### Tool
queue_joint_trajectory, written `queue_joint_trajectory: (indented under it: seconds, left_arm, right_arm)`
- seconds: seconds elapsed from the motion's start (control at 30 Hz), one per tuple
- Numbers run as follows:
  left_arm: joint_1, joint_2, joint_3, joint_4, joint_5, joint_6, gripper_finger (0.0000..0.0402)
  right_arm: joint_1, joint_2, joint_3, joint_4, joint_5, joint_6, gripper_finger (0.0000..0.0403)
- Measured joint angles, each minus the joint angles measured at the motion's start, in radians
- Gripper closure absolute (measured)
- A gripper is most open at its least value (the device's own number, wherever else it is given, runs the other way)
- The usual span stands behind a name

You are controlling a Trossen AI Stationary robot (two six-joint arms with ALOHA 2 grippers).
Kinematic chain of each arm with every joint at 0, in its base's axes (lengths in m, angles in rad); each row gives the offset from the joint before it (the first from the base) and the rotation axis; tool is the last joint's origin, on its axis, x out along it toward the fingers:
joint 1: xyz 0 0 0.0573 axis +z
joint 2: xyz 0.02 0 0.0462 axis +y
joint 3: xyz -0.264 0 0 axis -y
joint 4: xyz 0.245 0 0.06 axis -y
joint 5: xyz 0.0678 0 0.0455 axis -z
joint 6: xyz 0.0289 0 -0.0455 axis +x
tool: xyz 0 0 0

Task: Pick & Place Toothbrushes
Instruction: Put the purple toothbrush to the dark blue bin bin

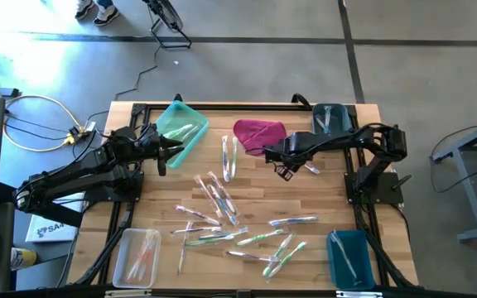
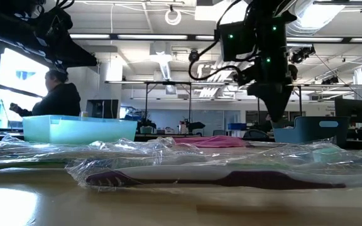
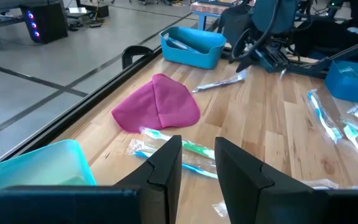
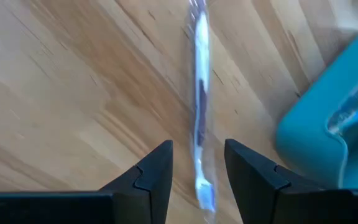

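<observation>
Around the magenta cloth (image 1: 259,132) sit my bins — light teal bin (image 1: 180,126) and dark teal bin (image 1: 332,118) each holding toothbrushes (image 1: 222,203) — both my grippers' fingers parted, empty.

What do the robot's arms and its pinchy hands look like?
Both arms are dark, almost black, built from chunky jointed pieces. The left gripper ends in two flat, blocky black fingers with angled tips. The right gripper has matching ones. In the low view, little green lights glow on an arm, and black gripper fingers show below the right arm in the high view.

toothbrushes (image 1: 222,217) | clear-wrapped, flat | scattered mid-table | some seemingly in bins
</observation>
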Motion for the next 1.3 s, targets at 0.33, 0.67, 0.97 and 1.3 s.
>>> queue_joint_trajectory:
  seconds: [0.33,0.67,0.97,1.3]
  left_arm:
    - [0.000,0.001,0.000,-0.008,0.000,0.000,0.0309]
    - [0.000,0.001,0.000,-0.012,0.000,0.000,0.0309]
    - [0.000,0.001,0.000,-0.023,0.000,0.000,0.0309]
    - [0.000,0.001,0.000,-0.023,0.000,-0.005,0.0309]
  right_arm:
    - [-0.094,0.000,0.000,0.051,-0.062,-0.159,0.0265]
    - [-0.251,0.000,-0.074,0.288,-0.217,-0.342,0.0265]
    - [-0.313,0.000,-0.182,0.455,-0.264,-0.399,0.0265]
    - [-0.316,0.000,-0.194,0.556,-0.295,-0.448,0.0265]
